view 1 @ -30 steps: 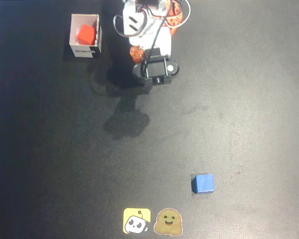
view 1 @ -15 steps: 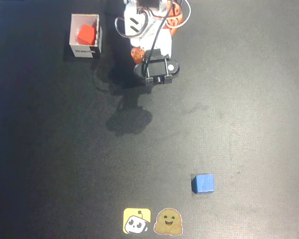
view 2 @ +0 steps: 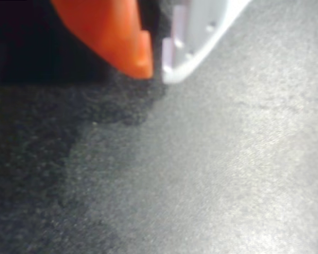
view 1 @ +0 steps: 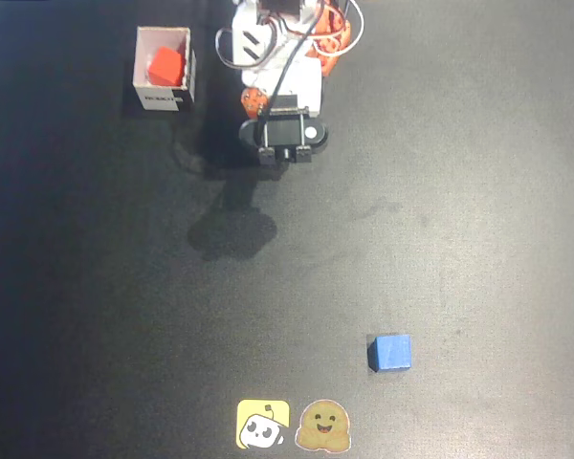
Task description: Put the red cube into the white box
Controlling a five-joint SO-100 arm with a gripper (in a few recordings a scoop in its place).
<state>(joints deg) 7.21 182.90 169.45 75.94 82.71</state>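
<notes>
- The small solid red-orange cube (view 1: 165,66) lies inside the small square white cardboard box (view 1: 141,63) at the upper left of the overhead view, sitting toward the box's near end.
- The cube has no long axis; its edges look slightly turned against the box walls, one corner aimed toward the box's upper right.
- The box stands upright with its open top facing the camera, its dark printed label on the wall nearest the picture's bottom edge.
- The white and orange arm (view 1: 277,57) sits to the right of the box, apart from it, with its shadow on the black surface (view 1: 478,191) below.
- In the wrist view the pincer (view 2: 157,66) has its orange finger and its white finger almost together, only a thin gap between the tips, and nothing is gripped; it hangs above bare surface.
- A small blue cube (view 1: 392,352) rests well apart, at the lower right.
- Two cartoon stickers (view 1: 293,425) lie side by side at the bottom edge.
</notes>
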